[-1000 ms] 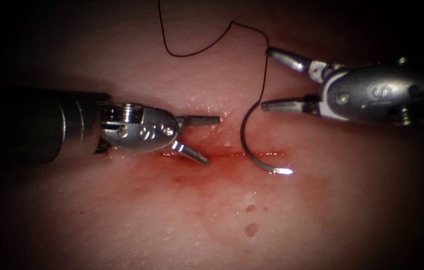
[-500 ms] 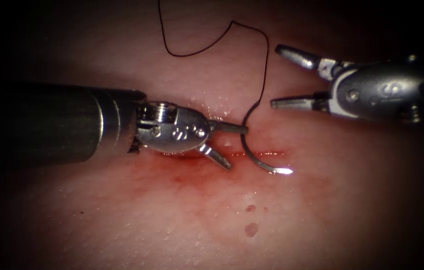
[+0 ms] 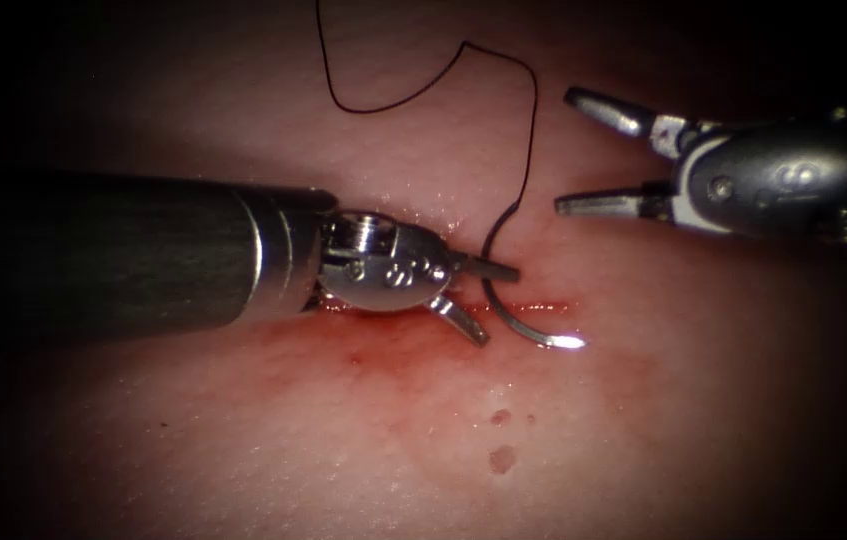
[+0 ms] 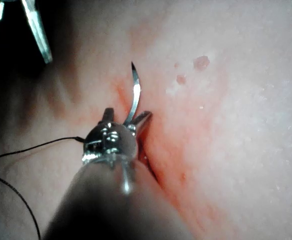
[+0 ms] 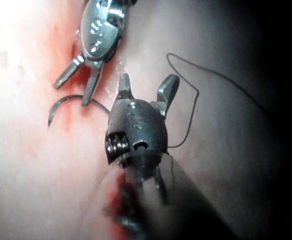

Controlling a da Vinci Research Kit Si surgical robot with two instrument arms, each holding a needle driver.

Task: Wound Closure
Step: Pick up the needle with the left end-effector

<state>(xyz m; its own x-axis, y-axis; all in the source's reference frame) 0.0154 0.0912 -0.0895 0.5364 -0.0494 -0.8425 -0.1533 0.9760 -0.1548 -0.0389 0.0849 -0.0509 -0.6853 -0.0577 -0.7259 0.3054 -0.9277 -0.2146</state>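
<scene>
The needle lies loose on the tissue, across the cut, its bright tip just past my left tool's lower jaw; I cannot tell whether any of its curve sits in the tissue. My left jaws are spread apart around the needle's body near its middle, the upper jaw reaching over the curve and the lower one just short of it, and they hold nothing. In the left wrist view the needle rises between these parted jaws. The thread climbs from the needle's swaged end, passes between my two tools and loops away over the tissue above my left tool. My right tool hangs well apart from the needle, up beside the thread, its jaws wide open and empty. Red fluid stains the tissue below my left jaws, with two small spots farther off.
</scene>
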